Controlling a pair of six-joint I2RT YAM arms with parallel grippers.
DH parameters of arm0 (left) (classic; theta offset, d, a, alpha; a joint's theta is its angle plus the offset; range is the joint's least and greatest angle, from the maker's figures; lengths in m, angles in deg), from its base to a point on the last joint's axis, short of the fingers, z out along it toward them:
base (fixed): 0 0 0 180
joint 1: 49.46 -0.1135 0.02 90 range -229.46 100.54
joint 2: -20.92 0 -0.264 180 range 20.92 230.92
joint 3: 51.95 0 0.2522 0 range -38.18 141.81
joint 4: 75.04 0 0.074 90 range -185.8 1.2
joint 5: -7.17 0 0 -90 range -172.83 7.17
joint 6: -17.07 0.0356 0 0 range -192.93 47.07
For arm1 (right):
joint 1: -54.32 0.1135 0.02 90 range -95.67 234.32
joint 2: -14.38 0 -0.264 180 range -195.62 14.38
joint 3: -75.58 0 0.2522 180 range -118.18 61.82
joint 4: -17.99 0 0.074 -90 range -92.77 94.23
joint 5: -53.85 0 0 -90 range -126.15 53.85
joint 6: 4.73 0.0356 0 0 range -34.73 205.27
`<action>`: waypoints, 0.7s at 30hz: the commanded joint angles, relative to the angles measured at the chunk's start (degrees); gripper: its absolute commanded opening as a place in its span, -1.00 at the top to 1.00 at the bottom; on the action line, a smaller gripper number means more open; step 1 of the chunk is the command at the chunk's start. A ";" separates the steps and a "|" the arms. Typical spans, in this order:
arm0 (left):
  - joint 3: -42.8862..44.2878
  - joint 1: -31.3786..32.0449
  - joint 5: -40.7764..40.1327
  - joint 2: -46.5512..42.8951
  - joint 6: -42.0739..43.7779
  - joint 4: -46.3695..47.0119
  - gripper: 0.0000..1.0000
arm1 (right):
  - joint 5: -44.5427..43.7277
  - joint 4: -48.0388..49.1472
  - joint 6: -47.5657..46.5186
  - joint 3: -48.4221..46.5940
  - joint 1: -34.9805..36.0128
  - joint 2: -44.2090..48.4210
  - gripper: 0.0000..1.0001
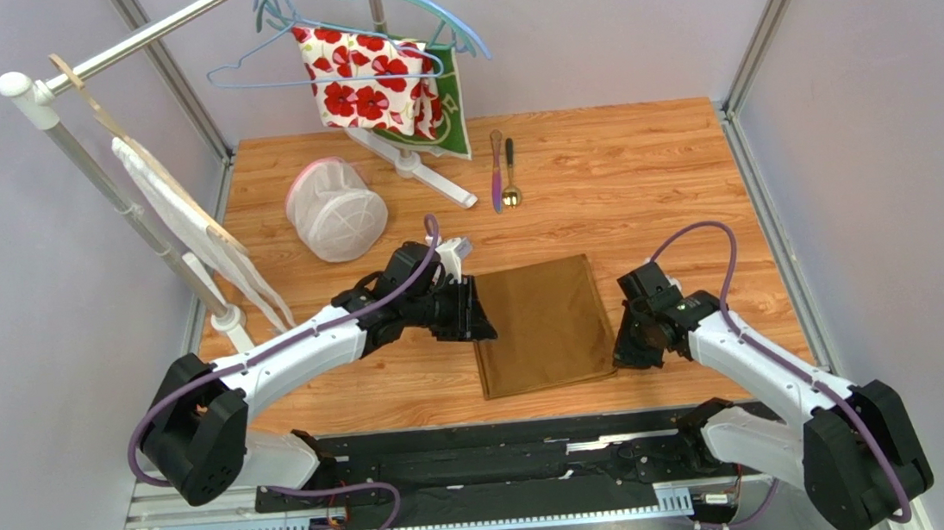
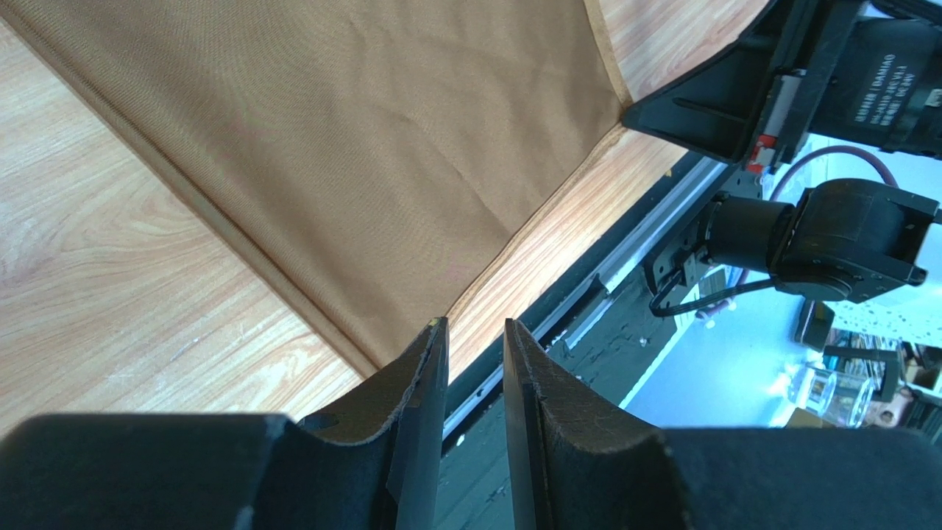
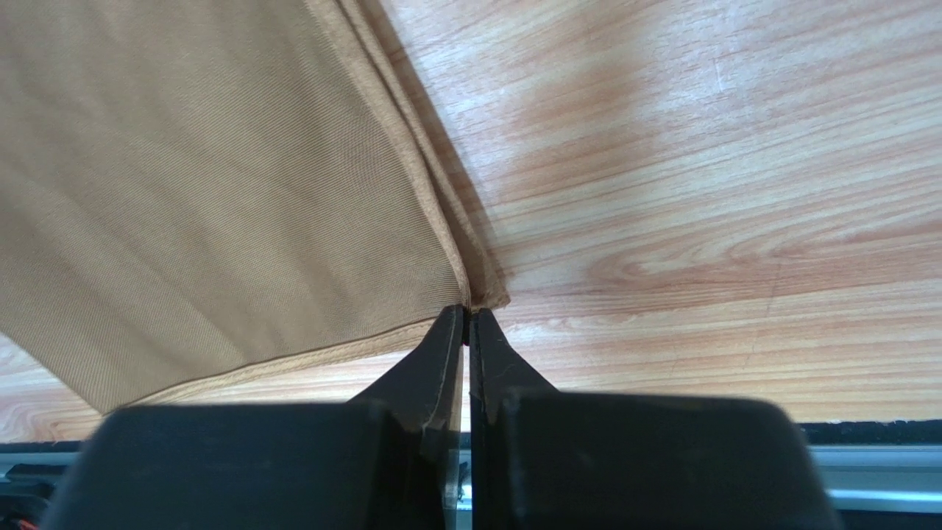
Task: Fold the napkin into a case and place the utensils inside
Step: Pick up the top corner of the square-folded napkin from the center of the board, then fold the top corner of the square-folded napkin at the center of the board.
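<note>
Folding the napkin (image 1: 542, 323) into a case, with the fold only partly done by the look of it. Lies flat as a brown square in the middle of the wooden table (image 1: 665, 182), between the two arms. Looks doubled over, with stacked edges showing in the right wrist view. Squeezed tight at the near right corner of the cloth, the right gripper (image 3: 466, 315), seeming to pinch that corner. By the left edge, the left gripper (image 2: 475, 326), fingers (image 2: 426, 370) a little apart, nothing between them, the near left corner just ahead. Far off at the back of the table, the utensils: a purple knife (image 1: 497, 169) and a gold spoon (image 1: 509, 173), side by side, well apart from the cloth. Next, most likely: draw the right gripper's corner inward over the cloth and let go, with the left gripper still and open. Needs both sides to go evenly, or else a crooked, lumpy pouch. Slippery-looking cloth too, so easy to drop.
</note>
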 commanded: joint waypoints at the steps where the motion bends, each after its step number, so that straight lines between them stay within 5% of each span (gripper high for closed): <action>1: -0.27 0.35 0.28 -1.31 -0.22 1.31 0.32 | -0.30 -2.86 -0.72 -4.49 0.77 1.91 0.97; 11: -0.71 0.35 -1.64 -2.36 -1.36 0.61 0.32 | 8.74 4.84 -2.92 -8.78 1.30 -0.27 1.00; 21: -5.18 -2.37 -15.71 -11.41 -5.66 -4.05 0.30 | 23.15 18.93 -3.10 -32.75 7.88 -30.23 1.00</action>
